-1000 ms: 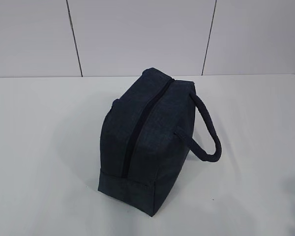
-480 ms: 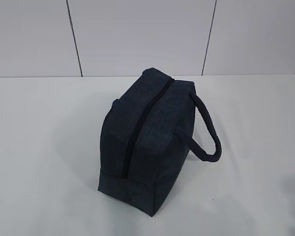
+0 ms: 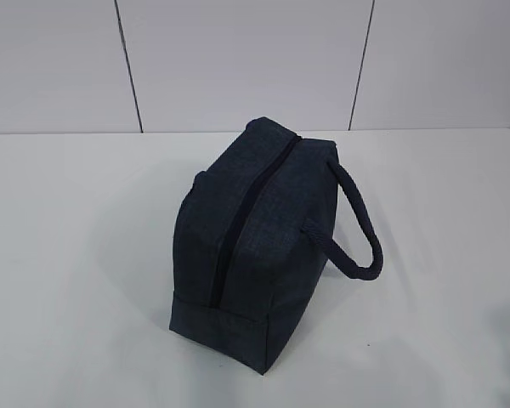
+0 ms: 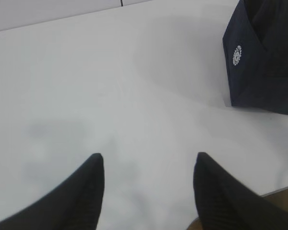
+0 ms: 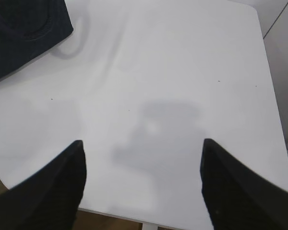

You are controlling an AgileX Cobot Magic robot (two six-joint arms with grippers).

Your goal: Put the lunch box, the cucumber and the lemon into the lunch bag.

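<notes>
The dark navy lunch bag (image 3: 251, 238) stands in the middle of the white table with its top zipper (image 3: 242, 217) shut and a padded loop handle (image 3: 357, 229) hanging to the right. The lunch box, the cucumber and the lemon are out of view. My left gripper (image 4: 149, 157) is open and empty above bare table, with the bag's corner (image 4: 264, 52) at the upper right of its view. My right gripper (image 5: 141, 143) is open and empty near the table's front edge, with the bag (image 5: 24, 28) at the upper left of its view. Neither gripper shows in the exterior view.
The white table (image 3: 85, 255) meets a pale panelled wall (image 3: 238, 59) at the back. The right wrist view shows the table's front edge (image 5: 134, 215) and right edge (image 5: 273, 96). A small white round logo (image 4: 237, 55) is on the bag's side.
</notes>
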